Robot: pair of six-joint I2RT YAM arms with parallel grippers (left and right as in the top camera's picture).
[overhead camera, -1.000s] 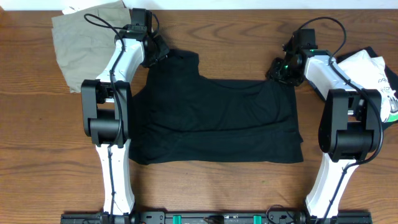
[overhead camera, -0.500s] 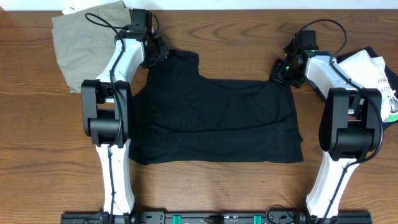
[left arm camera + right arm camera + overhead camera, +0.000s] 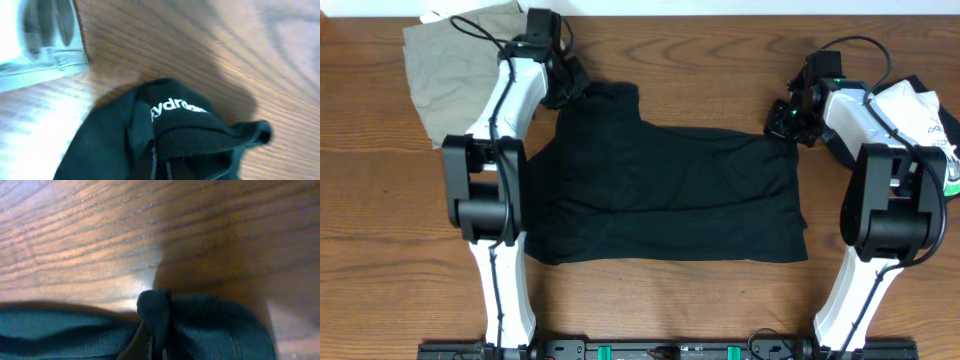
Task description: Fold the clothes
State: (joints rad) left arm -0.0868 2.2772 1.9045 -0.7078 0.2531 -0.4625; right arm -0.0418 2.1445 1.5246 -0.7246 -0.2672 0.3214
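Note:
A black garment (image 3: 665,190) lies spread on the wooden table (image 3: 380,230), partly folded. My left gripper (image 3: 563,82) is shut on its top left corner; the left wrist view shows the pinched black fabric (image 3: 195,135) with white lettering. My right gripper (image 3: 788,115) is shut on the top right corner; the right wrist view shows a bunched fold of black cloth (image 3: 155,312) between the fingers, just above the wood.
A folded khaki garment (image 3: 455,65) lies at the back left. A pile of black and white clothes (image 3: 920,115) lies at the right edge, beside my right arm.
My right gripper has moved right and slightly toward me with the cloth corner, pulling the top edge tighter. My left gripper stays near the top left corner.

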